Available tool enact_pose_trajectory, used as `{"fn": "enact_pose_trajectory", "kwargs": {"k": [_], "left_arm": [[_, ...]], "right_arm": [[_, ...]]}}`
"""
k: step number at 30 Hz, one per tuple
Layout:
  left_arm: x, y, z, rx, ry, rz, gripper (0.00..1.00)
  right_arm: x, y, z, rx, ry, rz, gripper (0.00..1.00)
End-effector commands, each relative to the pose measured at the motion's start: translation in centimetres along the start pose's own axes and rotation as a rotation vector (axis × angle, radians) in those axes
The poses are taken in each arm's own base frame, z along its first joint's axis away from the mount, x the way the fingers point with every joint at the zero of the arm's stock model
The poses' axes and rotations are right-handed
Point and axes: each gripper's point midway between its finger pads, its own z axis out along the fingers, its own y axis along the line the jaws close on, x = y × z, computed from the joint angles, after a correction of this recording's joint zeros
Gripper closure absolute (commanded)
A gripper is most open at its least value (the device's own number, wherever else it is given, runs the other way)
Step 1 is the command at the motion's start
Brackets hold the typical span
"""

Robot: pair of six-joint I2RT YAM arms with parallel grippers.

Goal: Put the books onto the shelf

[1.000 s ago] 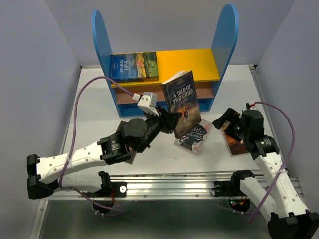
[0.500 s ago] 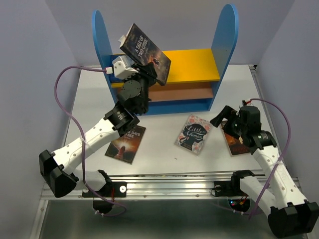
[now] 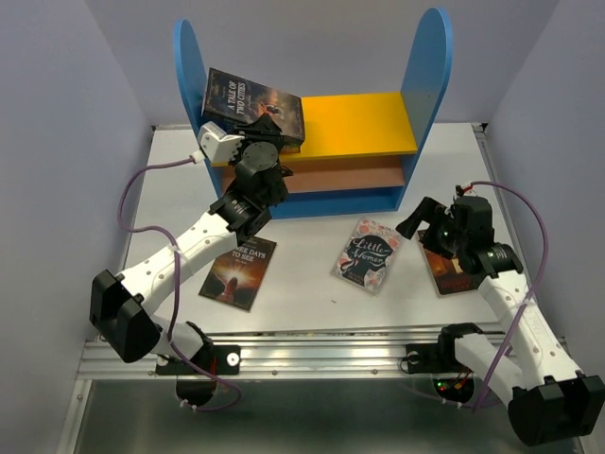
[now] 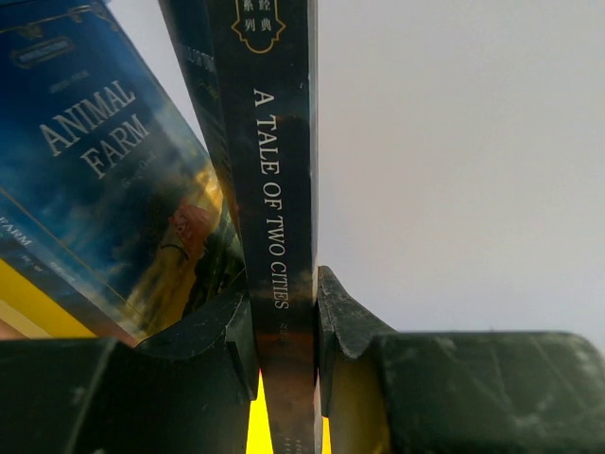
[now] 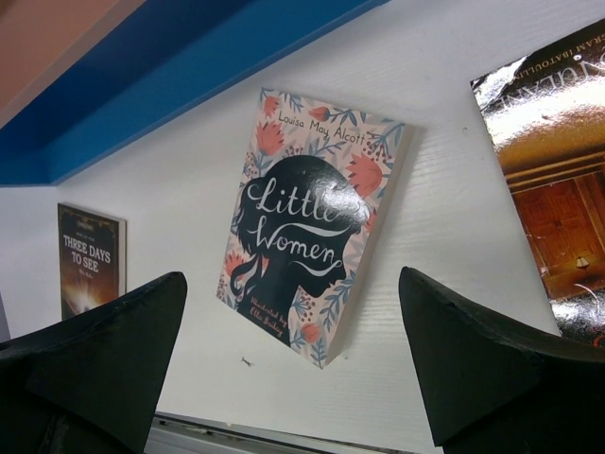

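Shelf (image 3: pixel 430 66) at far middle of tabletop (image 3: pixel 302 241): Animal Farm (image 4: pixel 104 180) already lying on yellow top board, left end. A Tale of Two Cities (image 3: pixel 253 97) pinched at the spine in left pincer (image 4: pixel 284 312), held over Animal Farm, contact not discernible, not yet released. Left to shelve, flat on tabletop: Three Days to See (image 3: pixel 238 272) near left, Little Women (image 3: pixel 367 253) centre, brown-covered book (image 3: pixel 456 274) right — partly under right arm. Right pincer (image 5: pixel 291 284) spread wide, empty, aimed toward Little Women. Possible obstruction — left arm stretched across shelf's left front.
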Motion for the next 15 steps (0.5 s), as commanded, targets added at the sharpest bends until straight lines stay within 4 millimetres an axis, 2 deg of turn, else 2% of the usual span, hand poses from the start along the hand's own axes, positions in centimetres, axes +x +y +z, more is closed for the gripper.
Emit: {"fn": "enact_pose_trajectory", "kwargs": {"k": [1, 7, 13, 15], "left_arm": [[-5.1, -3.7, 0.4, -0.011, -0.133, -0.289, 1.0], [-2.9, -2.2, 2.1, -0.083, -0.066, -0.332, 1.0], [-1.5, -0.3, 2.7, -0.159, -0.05, -0.347, 1.0], [-1.1, 0.0, 2.8, -0.163, -0.038, -0.34, 0.86]], "right_arm": [[-2.5, 2.3, -0.6, -0.075, -0.065, -0.043, 0.0], [-2.5, 2.4, -0.5, -0.079, -0.06, -0.041, 0.0], [-2.5, 2.4, -0.4, -0.077, -0.058, -0.046, 0.0], [-2.5, 2.5, -0.4, -0.081, -0.055, -0.046, 0.0]]}}
